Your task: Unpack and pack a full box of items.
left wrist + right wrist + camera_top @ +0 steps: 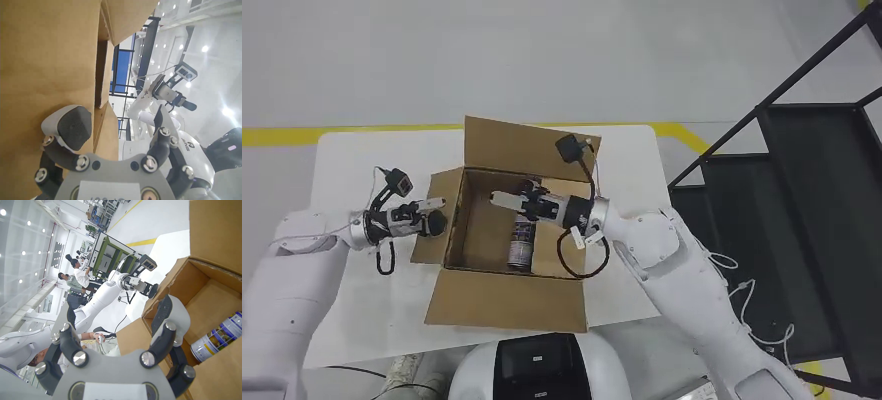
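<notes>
Left gripper (pixel 118 109) spread, pad (pixel 73 126) against box (pixel 47 56); top view: can (pixel 522 243) inside.

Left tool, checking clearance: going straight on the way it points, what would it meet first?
Probably the cardboard box: the open left tool points at its near side flap, close beside it.

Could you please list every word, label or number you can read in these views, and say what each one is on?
On the cylindrical metal can with a blue and yellow label, lying in the brown cardboard box: print too small to read.
On the white sticker at the left hand mount: characters cut off at the edge, unreadable.
On the box itself: no print seen.
</notes>
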Robot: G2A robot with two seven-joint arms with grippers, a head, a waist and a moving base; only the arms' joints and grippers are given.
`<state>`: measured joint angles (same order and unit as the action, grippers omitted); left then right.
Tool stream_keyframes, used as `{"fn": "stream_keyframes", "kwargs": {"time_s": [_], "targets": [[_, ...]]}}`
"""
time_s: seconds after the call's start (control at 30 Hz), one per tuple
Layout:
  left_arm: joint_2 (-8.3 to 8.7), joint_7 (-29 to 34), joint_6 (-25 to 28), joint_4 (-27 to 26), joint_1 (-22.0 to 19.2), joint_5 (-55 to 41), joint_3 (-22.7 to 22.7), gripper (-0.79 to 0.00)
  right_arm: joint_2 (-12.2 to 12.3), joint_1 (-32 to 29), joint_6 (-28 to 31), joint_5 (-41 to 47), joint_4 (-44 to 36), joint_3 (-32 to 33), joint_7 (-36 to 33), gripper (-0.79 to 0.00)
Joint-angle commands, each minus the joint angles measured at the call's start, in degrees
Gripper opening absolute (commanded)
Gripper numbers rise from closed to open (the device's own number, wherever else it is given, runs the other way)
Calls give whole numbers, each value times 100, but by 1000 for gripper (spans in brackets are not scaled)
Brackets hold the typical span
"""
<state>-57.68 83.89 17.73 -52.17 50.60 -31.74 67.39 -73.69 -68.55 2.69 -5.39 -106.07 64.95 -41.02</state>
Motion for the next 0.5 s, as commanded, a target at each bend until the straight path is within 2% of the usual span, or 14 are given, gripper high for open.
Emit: {"fn": "stream_keyframes", "kwargs": {"time_s": [0.0,0.17,0.33,0.47], "targets": [[-4,105,13,65,-81,-81,11,0,33,-126,-18,-44,-106,112,-62,0],[82,178,88,143,-433,-235,370,0,95,-367,20,-16,-356,268,-247,0],[192,311,-45,-196,-792,-451,763,0,146,-548,66,-11,-476,425,-294,0],[156,408,-142,-529,-1117,-678,682,0,192,-705,3,-136,-491,596,-253,0]]}}
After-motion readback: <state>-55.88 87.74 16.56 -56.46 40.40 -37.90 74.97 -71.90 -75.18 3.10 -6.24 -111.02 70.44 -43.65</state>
